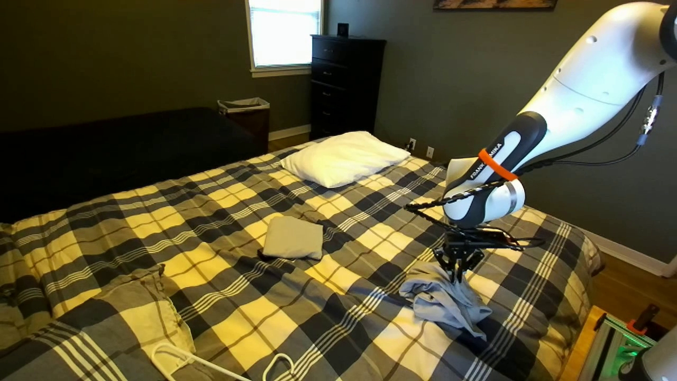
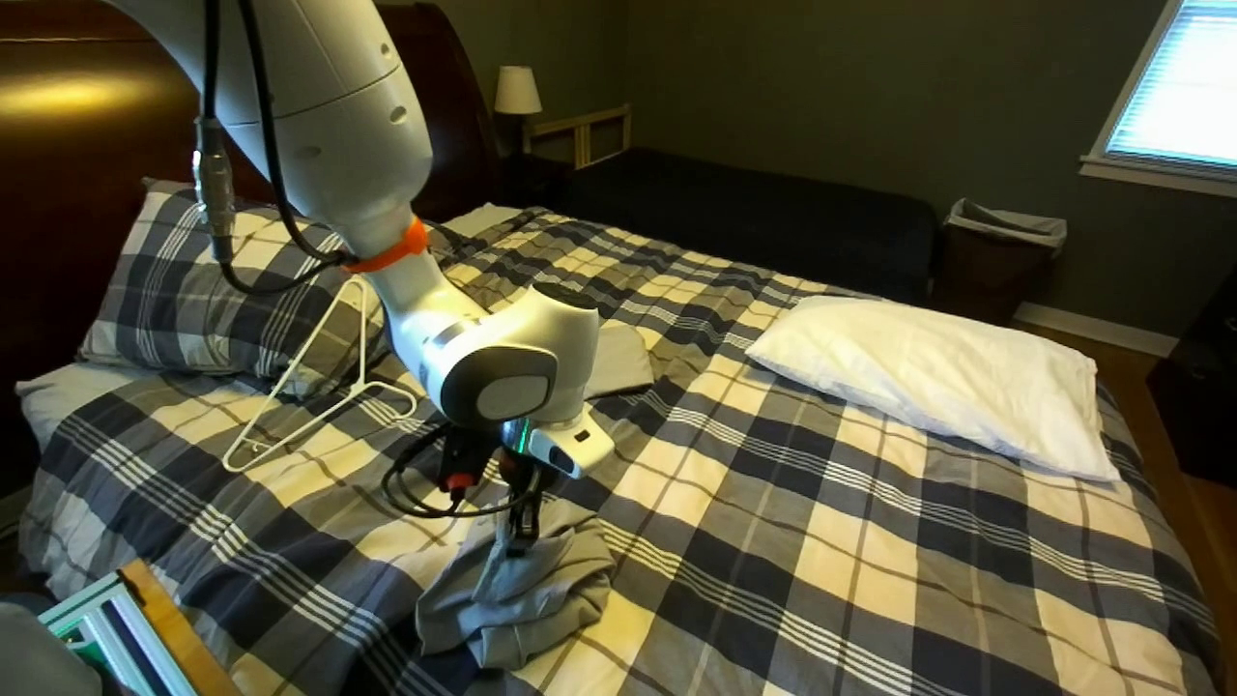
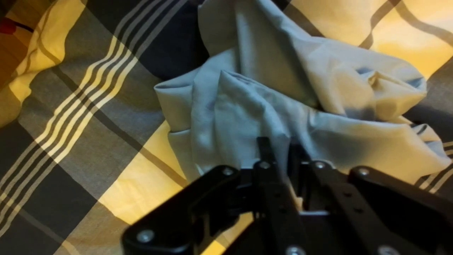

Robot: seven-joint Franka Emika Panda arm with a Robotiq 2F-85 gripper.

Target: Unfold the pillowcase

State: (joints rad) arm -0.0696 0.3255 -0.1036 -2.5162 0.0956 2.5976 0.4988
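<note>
The pillowcase (image 1: pixel 447 312) lies in a crumpled grey-blue heap on the plaid bedspread, its folds bunched together. In the wrist view the limp pillowcase (image 3: pixel 240 113) fills the middle, with a pointed fold rising toward the top. My gripper (image 3: pixel 279 148) points down into the heap, its jaws close together with a ridge of the fabric pinched between them. In an exterior view the gripper (image 2: pixel 524 536) is sunk into the top of the cloth. The fingertips' lower ends are partly covered by folds.
A beige folded cloth (image 1: pixel 293 238) rests mid-bed, and a plump white pillow (image 1: pixel 346 159) lies farther off. A white hanger (image 2: pixel 300 430) is near the plaid pillow (image 2: pixel 193 309) by the headboard. A wood-edged stand (image 2: pixel 179 633) borders the bed close to the heap.
</note>
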